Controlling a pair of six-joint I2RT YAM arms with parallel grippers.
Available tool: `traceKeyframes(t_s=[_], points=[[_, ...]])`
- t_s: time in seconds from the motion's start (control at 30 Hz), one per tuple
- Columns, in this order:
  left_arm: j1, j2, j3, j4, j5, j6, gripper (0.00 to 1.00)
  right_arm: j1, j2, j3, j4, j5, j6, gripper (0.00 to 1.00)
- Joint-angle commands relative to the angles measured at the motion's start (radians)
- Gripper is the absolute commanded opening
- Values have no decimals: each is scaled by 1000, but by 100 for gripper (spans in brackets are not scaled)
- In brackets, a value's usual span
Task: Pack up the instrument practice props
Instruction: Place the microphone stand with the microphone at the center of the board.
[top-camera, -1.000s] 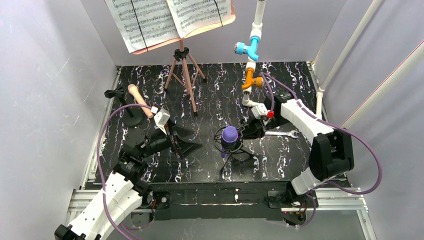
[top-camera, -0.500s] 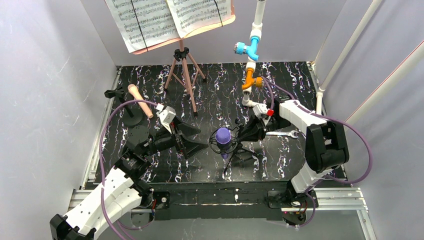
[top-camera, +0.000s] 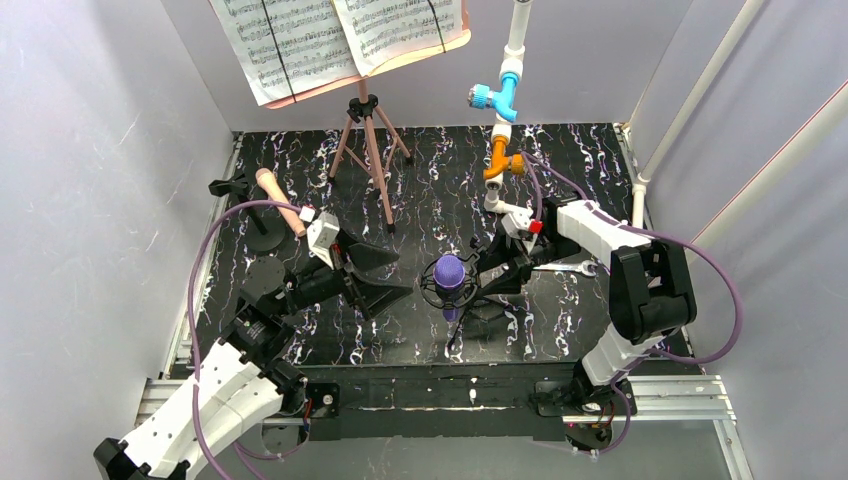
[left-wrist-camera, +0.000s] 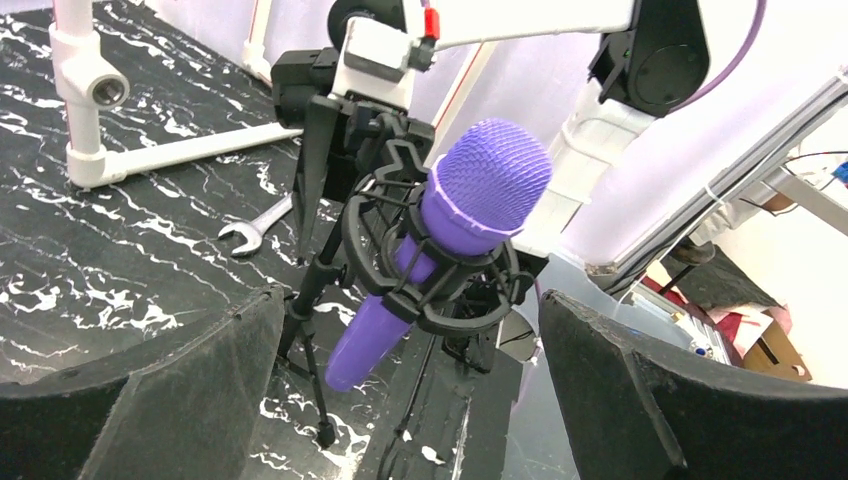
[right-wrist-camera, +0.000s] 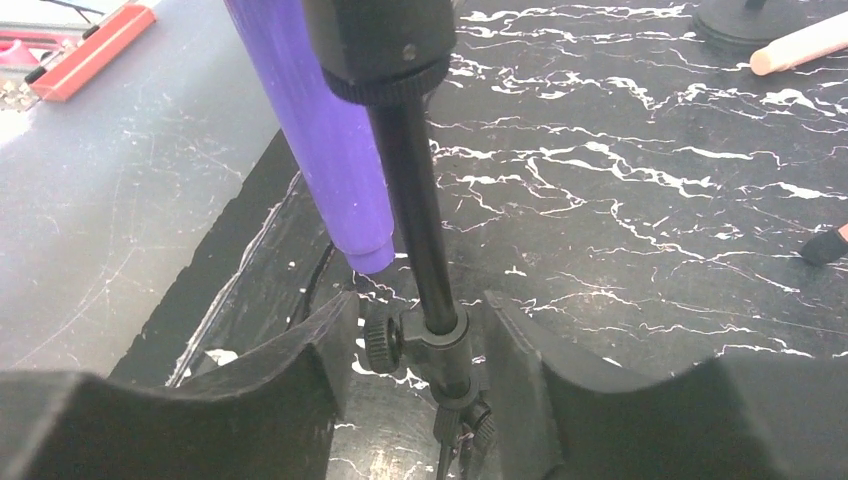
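Squarely between right fingers (right-wrist-camera: 300, 385): pole of the black mic holder (right-wrist-camera: 414, 200).

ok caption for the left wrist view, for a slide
Left wrist: purple toy microphone in a black shock-mount holder, seen between the fingers of the open left gripper

The purple toy microphone (left-wrist-camera: 485, 190) in its black ring holder (left-wrist-camera: 362, 232) stands straight ahead of the wide-spread left gripper (top-camera: 392, 274), with only bare black marbled worktop (top-camera: 430, 200) between them. On its far side the right gripper (right-wrist-camera: 420, 310) brackets the holder's thin black pole (right-wrist-camera: 410, 200), leaving a slim gap on each side. A silver wrench (top-camera: 566, 267) and a white pipe with blue and orange valves (top-camera: 503, 110) crowd the right. The salmon-pink tripod legs (top-camera: 370, 150) and the peach toy microphone (top-camera: 281, 202) on its black round-based holder (top-camera: 262, 240) block the rear left. The middle strip lies open.
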Motion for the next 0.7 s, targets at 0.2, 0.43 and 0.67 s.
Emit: traceKeyframes(t_s=[0.2, 0.43, 0.67], points=[[-66, -12, 93, -34, -22, 55, 98, -28, -126, 13, 140, 150, 266, 73], [-177, 38, 207, -193, -97, 272, 98, -34, -339, -131, 613, 347, 796, 82], [-316, 118, 277, -267, -242, 510, 98, -106, -453, -228, 717, 294, 927, 98]])
